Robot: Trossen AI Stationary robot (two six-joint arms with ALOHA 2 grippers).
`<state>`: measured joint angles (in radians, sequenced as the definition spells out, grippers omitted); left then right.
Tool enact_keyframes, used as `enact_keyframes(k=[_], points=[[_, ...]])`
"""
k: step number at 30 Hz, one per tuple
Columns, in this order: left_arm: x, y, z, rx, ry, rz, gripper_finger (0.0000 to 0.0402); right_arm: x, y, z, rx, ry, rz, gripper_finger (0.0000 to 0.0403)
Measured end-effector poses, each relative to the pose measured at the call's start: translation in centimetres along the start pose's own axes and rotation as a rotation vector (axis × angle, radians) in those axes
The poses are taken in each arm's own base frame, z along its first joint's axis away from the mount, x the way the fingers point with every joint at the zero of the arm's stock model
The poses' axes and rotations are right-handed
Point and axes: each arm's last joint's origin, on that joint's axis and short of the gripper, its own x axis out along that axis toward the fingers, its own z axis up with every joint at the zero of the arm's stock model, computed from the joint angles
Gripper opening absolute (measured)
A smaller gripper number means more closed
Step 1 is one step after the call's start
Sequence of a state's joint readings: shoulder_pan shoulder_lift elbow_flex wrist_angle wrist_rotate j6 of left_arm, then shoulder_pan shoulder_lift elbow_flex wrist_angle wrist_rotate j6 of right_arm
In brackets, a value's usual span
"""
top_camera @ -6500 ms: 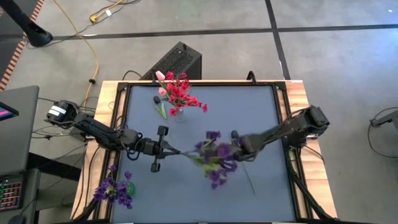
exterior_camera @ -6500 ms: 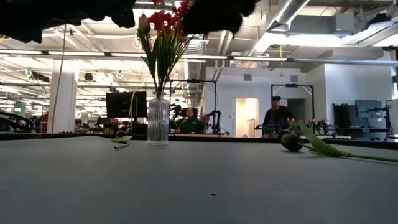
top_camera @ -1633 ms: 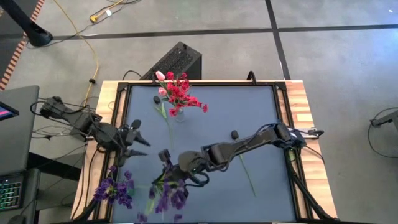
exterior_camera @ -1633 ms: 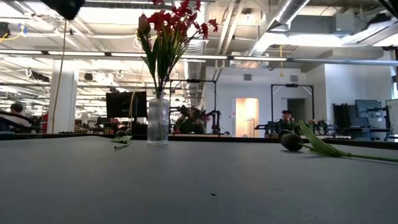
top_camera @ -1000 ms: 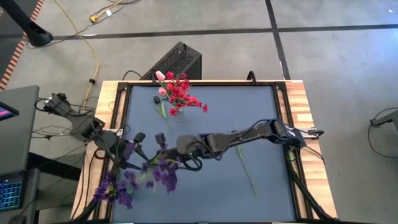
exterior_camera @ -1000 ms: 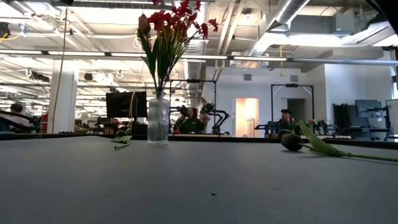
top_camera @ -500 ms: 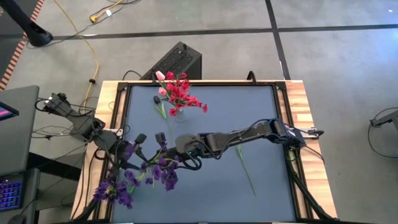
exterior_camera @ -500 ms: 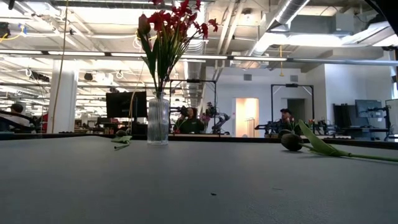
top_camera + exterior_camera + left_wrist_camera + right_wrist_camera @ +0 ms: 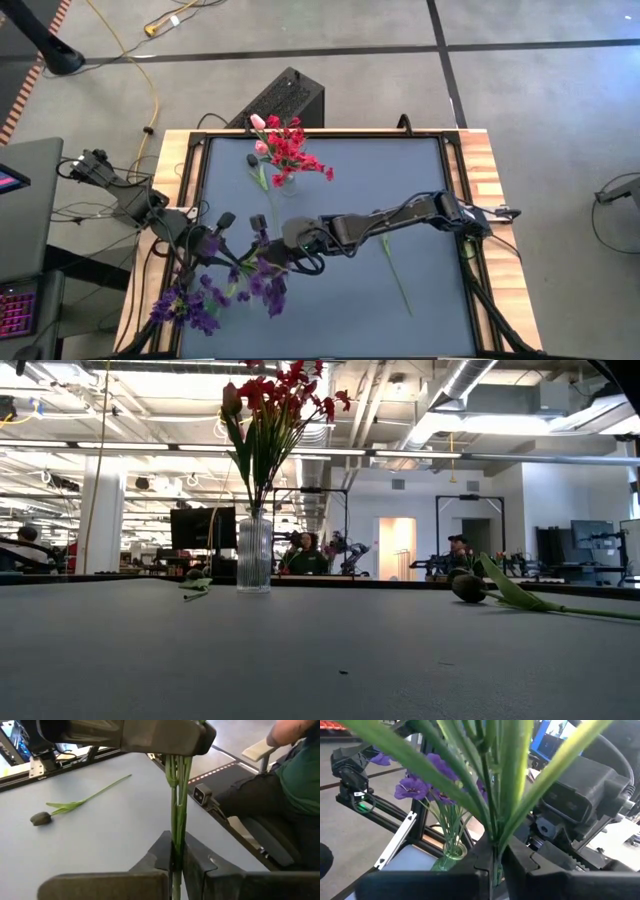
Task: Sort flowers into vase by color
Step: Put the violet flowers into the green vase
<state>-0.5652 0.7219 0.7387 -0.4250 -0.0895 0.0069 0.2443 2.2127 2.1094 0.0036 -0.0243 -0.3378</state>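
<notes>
Both grippers pinch one purple iris bunch (image 9: 262, 280) by its stems, a handover: the left gripper (image 9: 176, 861) is pressed onto the stems just below the right gripper (image 9: 493, 851). A vase of purple flowers (image 9: 183, 307) waits near the left gripper.

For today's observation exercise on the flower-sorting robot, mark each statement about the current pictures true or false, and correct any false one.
1. The left gripper is shut on the purple bunch's stems. True.
2. The vase at the table's far side holds purple flowers. False: it holds red blossoms and pink tulip buds.
3. A single dark-budded flower lies flat on the table. True.
4. The right gripper is far from the purple bunch. False: its fingers sit around the same stems.
5. Another vase already holds purple flowers. True.
</notes>
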Motion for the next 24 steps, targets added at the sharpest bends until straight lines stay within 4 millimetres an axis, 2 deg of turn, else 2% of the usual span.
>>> enact_keyframes(k=[6,12,17,24], points=[[0.0,0.0,0.0,0.000,0.000,0.002,0.0003,0.0,0.1,-0.2,0.000,0.026,0.007,0.0101],[-0.5,0.1,0.2,0.007,-0.028,0.013,0.0002,-0.9,-0.2,0.3,0.011,0.092,-0.018,0.0206],[-3.7,0.6,1.3,0.029,-0.051,0.109,0.0002,-2.6,-0.5,1.5,0.024,0.162,0.005,0.0279],[-9.0,1.3,1.8,-0.014,-0.113,0.167,0.0001,-3.2,0.0,0.6,0.110,0.296,0.040,0.0301]])
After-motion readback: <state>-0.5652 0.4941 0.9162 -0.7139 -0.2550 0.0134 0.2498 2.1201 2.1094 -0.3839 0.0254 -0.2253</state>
